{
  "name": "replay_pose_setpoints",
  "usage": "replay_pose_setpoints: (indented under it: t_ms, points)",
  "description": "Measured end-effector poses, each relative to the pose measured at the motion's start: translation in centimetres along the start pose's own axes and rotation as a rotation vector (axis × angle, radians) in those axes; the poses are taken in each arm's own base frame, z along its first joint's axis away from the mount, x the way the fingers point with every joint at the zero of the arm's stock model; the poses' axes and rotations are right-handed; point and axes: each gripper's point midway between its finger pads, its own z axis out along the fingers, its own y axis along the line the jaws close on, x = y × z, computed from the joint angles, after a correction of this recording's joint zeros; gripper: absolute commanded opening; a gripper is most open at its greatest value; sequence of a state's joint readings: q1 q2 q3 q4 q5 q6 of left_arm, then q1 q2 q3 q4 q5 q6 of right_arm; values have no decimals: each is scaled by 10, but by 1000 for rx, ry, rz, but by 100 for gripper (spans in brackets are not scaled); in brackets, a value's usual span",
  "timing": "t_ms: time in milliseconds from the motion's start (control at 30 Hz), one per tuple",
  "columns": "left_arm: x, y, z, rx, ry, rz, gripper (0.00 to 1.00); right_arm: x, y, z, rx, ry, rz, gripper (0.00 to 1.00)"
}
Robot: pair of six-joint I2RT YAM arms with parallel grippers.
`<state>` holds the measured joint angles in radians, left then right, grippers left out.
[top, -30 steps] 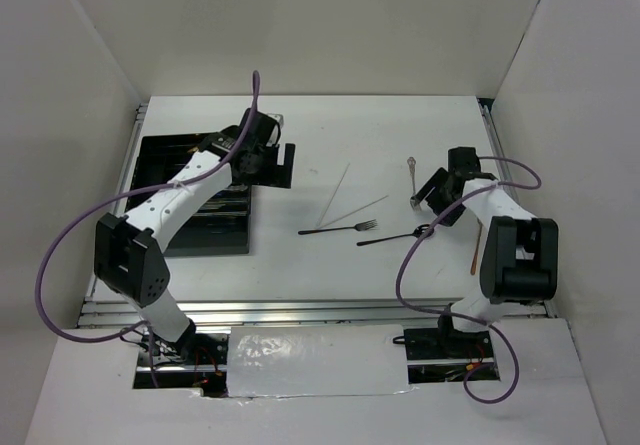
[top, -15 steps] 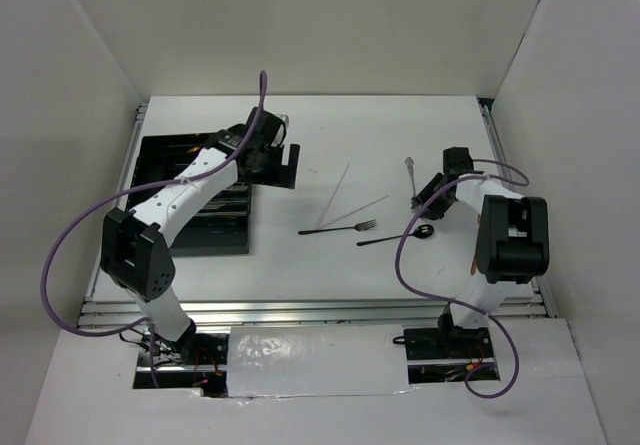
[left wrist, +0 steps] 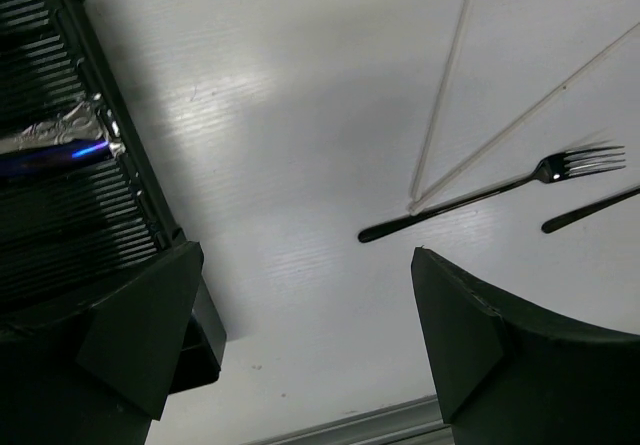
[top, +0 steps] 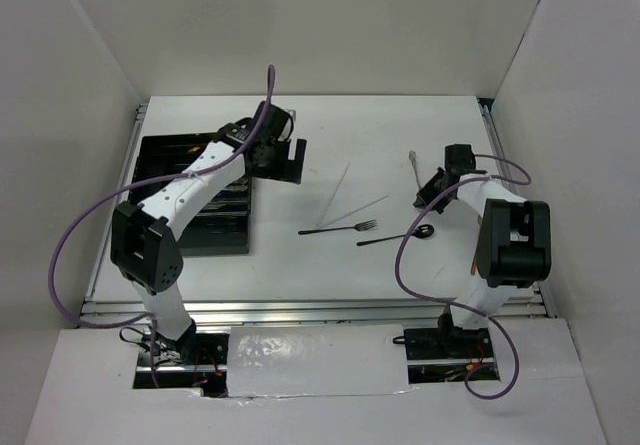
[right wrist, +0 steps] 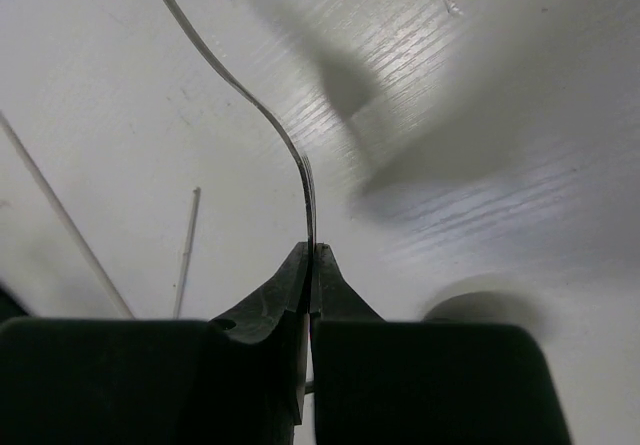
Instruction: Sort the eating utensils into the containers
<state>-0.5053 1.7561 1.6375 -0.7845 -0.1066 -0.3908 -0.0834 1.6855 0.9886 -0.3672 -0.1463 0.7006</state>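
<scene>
My right gripper (right wrist: 312, 250) is shut on a slim silver utensil (right wrist: 255, 115), which curves up and away from the jaws; from above the gripper (top: 421, 200) sits at the near end of that utensil (top: 412, 168). A black fork (top: 340, 229) and black spoon (top: 398, 236) lie mid-table, with two silver chopsticks (top: 341, 189) just beyond them. My left gripper (top: 291, 161) hangs open and empty past the right edge of the black tray (top: 190, 243). Its wrist view (left wrist: 305, 257) shows a dark blue knife (left wrist: 45, 157) in a tray compartment (left wrist: 120, 205), plus the fork (left wrist: 500, 187) and chopsticks (left wrist: 445, 95).
A thin orange-gold utensil (top: 476, 255) lies beside the right arm's upper link. White walls close in the table on three sides. An aluminium rail (top: 300, 310) runs along the near edge, and purple cables loop off both arms.
The right gripper has closed onto the silver utensil. The left gripper has drifted right and slightly away from the tray, staying open.
</scene>
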Motion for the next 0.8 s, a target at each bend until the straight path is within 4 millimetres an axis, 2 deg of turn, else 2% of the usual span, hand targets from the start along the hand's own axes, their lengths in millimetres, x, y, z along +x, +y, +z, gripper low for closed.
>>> replay_pose_setpoints:
  t_ms: [133, 333, 467, 567, 700, 800]
  points:
    - [-22, -21, 3, 23, -30, 44, 97, 1, 8, -19, -55, -25, -12, 0]
    - [-57, -68, -1, 196, -138, 0, 96, 21, 26, -63, -207, -40, -49, 0]
    - [-52, -92, 2, 370, -189, -75, 95, 36, 50, -86, -320, -27, -114, 0]
    - [-54, -112, -1, 489, -185, -53, 94, 53, 62, -97, -355, -11, -190, 0]
    - [-80, -136, -22, 602, -231, 64, 93, 80, 71, -111, -390, 28, -293, 0]
    - [-85, -142, -41, 639, -286, 227, 94, 88, 71, -117, -384, 57, -339, 0]
